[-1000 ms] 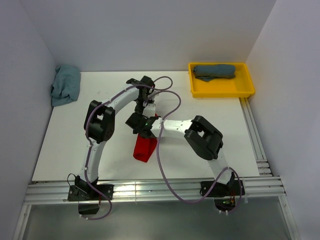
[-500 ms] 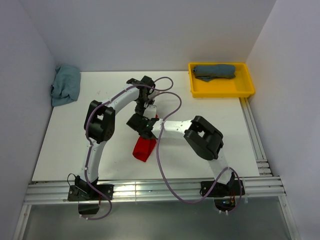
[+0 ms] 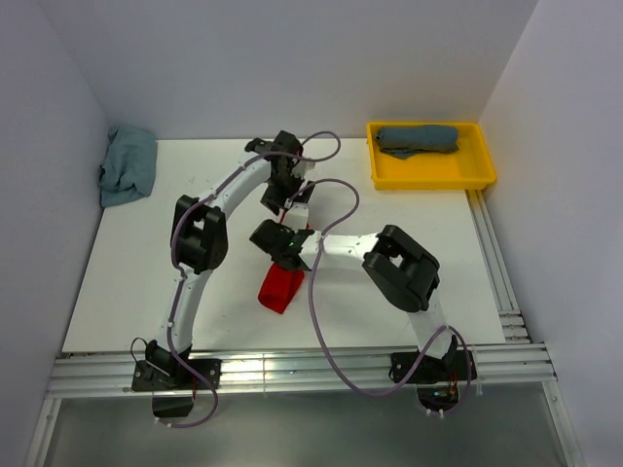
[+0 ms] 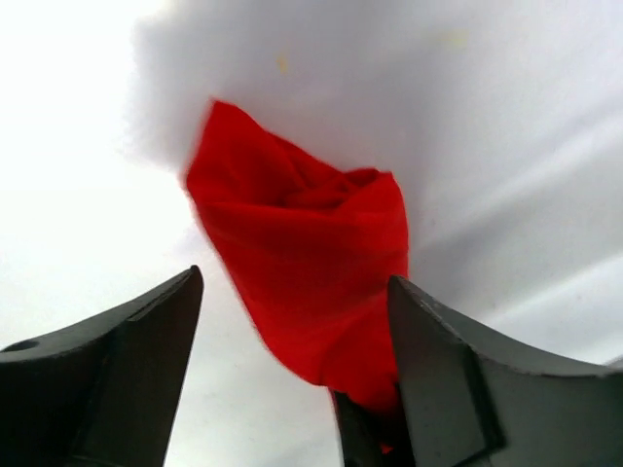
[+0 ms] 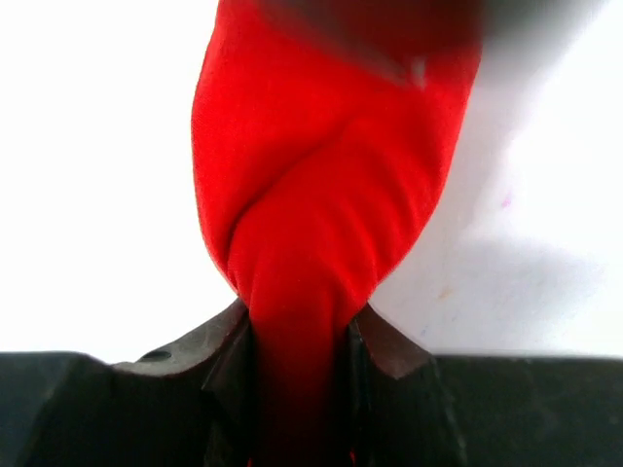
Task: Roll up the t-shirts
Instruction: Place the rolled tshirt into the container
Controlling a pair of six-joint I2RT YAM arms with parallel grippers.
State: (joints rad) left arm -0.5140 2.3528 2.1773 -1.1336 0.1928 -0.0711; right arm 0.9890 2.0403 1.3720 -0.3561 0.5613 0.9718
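While I watched from the overhead camera, the right gripper [image 3: 281, 247] sat near the middle of the white table [image 3: 127, 292], pinching a gathered neck of the red t-shirt [image 3: 279, 290]. On its wrist camera I saw the cloth squeezed into a narrow twist between the two dark fingers [image 5: 229, 341], then fanning out wider beyond them over the table top. From above, the rest of the shirt showed as a compact red bundle running from that gripper toward the near edge, its lower end resting on the table. The left gripper [image 3: 289, 204] was just behind the right one, on the far side, with its jaws spread wide and clamping nothing. Its own camera showed a crumpled peak of red fabric rising between and beyond the parted fingers [image 4: 146, 341]; I could not tell whether the cloth brushed the right-hand one. A slate blue-grey t-shirt [image 3: 417, 139] lay bunched in the yellow tray [image 3: 428, 182] at the far right corner. A pale teal t-shirt [image 3: 128, 165] was heaped at the far left edge against the wall [image 3: 58, 146], well apart from both arms.
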